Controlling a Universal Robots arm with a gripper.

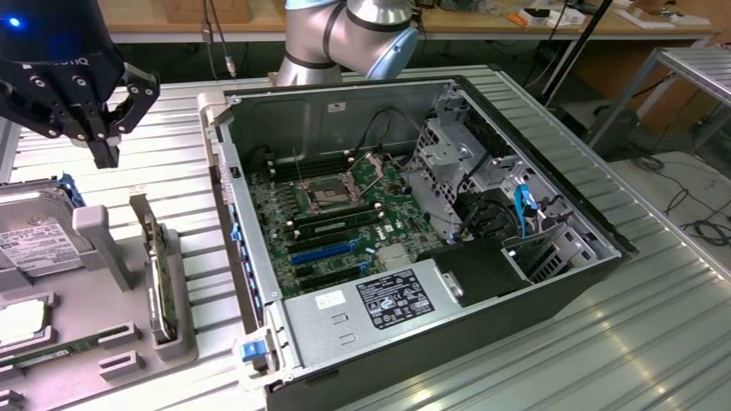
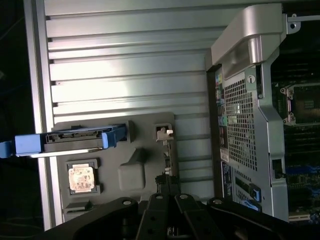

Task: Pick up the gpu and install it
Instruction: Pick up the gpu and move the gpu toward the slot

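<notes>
The black end effector hangs tips-down, pressed together, over the ribbed metal desk, with the gpu, a thin dark card standing on edge in a grey moulded tray, toward five o'clock from it; the silvery arm stands at two o'clock. In the wrist view the closed end effector lines up with the gpu, a slim edge-on strip in the tray.

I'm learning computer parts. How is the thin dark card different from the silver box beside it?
The gpu is thin and dark; the hard drive is boxy, silver, with a white label. The gpu stands nearer the computer case than the hard drive. Both sit in the grey tray.
</notes>
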